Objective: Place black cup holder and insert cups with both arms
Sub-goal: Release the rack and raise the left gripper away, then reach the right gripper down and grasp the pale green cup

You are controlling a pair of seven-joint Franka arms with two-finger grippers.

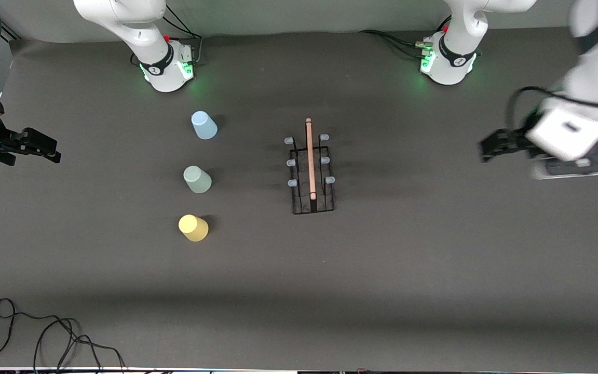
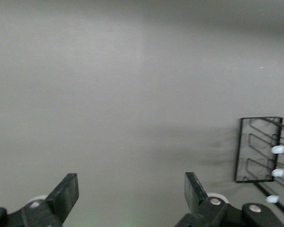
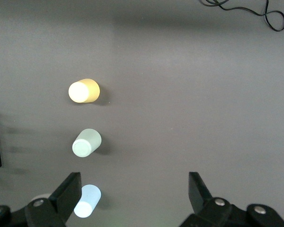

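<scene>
On my desk (image 1: 382, 291), nearest first: yellow cup (image 1: 193, 227), grey-green cup (image 1: 197, 179), light blue cup (image 1: 204, 125), all upside down in one row toward the right arm's end. Beside them, mid-desk, I log the black cup holder (image 1: 311, 171), upright, prongs bare. Left claw (image 2: 131, 191) and right claw (image 3: 134, 191) hang apart, empty, over the desk's ends.

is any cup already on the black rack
No, the black cup holder has all its prongs bare, while the light blue cup, grey-green cup and yellow cup stand on the table toward the right arm's end.
</scene>
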